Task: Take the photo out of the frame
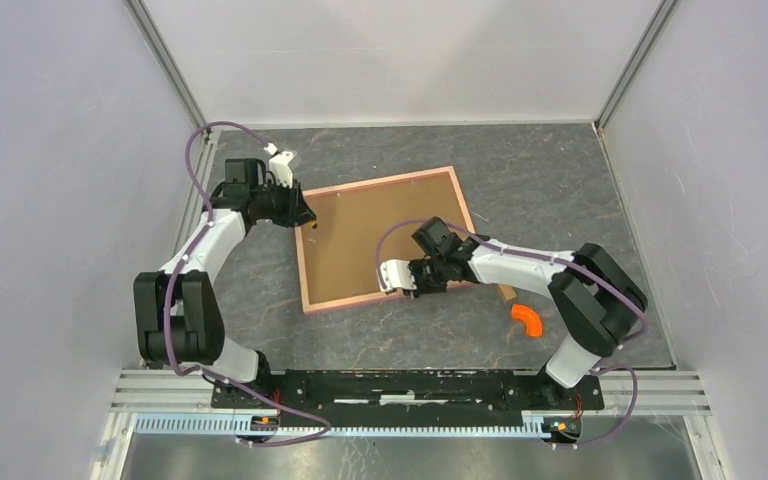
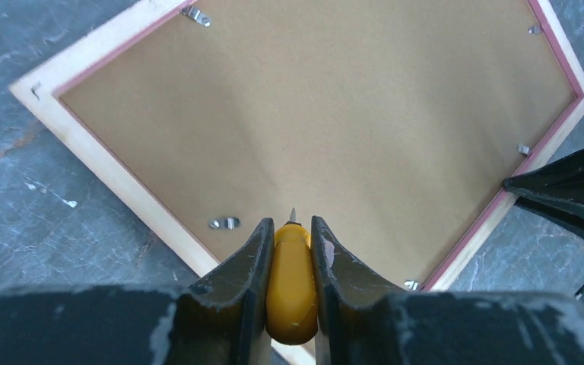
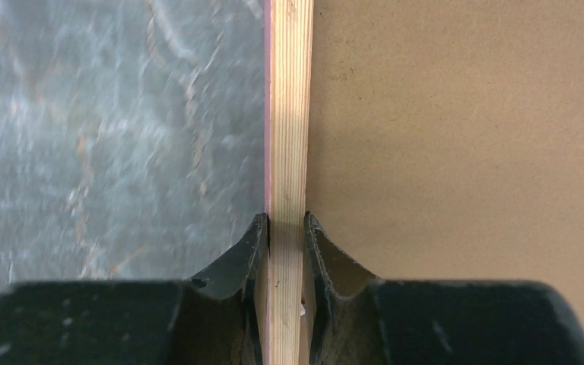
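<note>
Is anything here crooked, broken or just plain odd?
Nothing looks broken or spilled. The frame lies face down, brown back up, skewed on the table, so the photo is hidden. The right gripper pinches its rim; the left gripper holds a yellow-handled tool. A loose orange curved piece lies apart, to the frame's right.

Bare table [image 1: 540,170] lies open upper right; an orange piece [image 1: 528,319] and wooden block [image 1: 507,293] crowd lower right beside the frame [image 1: 360,240].

Colours: frame [image 1: 360,240] pale straight-grained wood, pink rim, plain brown back; bench [image 1: 560,180] grey, marbled; tool handle [image 2: 291,281] yellow; curved piece [image 1: 528,319] orange.
</note>
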